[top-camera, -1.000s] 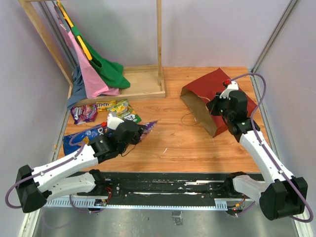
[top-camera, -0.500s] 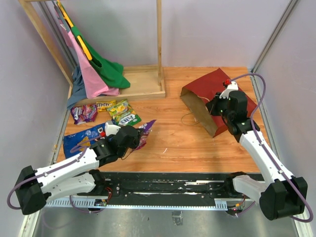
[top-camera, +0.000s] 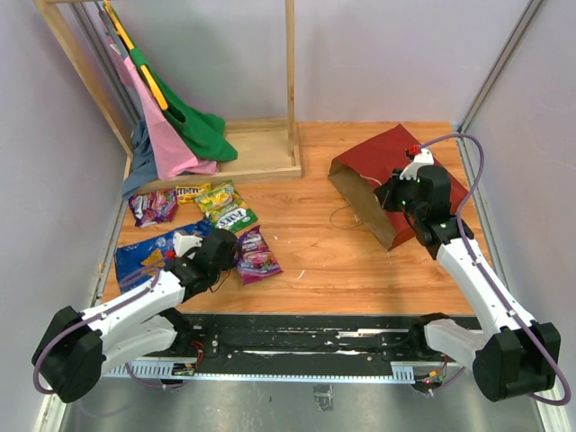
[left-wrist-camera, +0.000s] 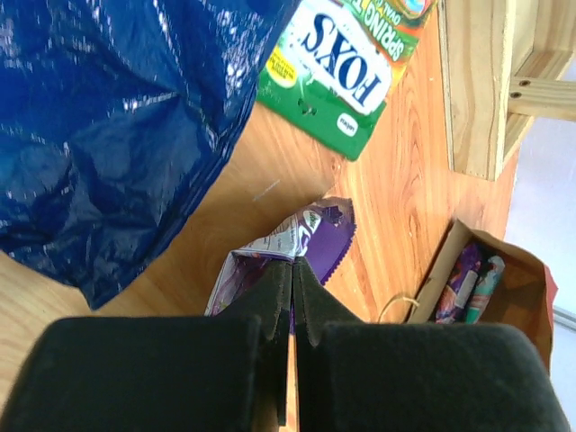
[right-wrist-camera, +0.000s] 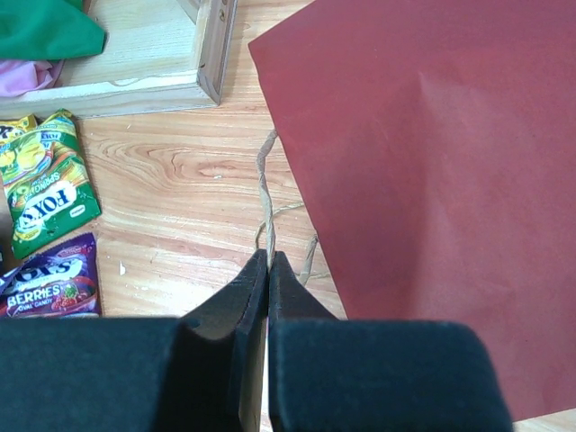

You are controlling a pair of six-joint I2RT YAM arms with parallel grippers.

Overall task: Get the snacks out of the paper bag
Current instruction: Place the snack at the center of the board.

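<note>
At 2 o'clock on the tabletop (top-camera: pixel 315 243): the paper bag (top-camera: pixel 382 153) lies on its side, mouth toward 7 o'clock. The right claw (right-wrist-camera: pixel 268 256) is fully closed, pinching a string handle (right-wrist-camera: pixel 264 193) at the mouth. The left wrist view looks into the opening and shows at least two inner packets (left-wrist-camera: pixel 465 281), one purple and one teal, leaning on the kraft wall. Deeper contents not visible.

At 9 o'clock: snacks outside the bag.
- Doritos bag (top-camera: pixel 148 256), blue.
- FOX'S pack (top-camera: pixel 236 217), green.
- Small packs (top-camera: pixel 153 205) toward 10 o'clock.
- Purple packet (top-camera: pixel 257 256), one end raised off the wood, at 3 o'clock of the Doritos bag.

The left claw (left-wrist-camera: pixel 292 263) is closed to a slit at the purple packet's edge. It appears to pinch the film, though the tips hide the contact.

Handling, judged:
- Packets are light, glossy, slippery and limp. The best hold is the crimped end seam, not the puffed middle.
- The bag is thin paper and light, and will slide or crumple. The string could tear under a hard pull.
</note>
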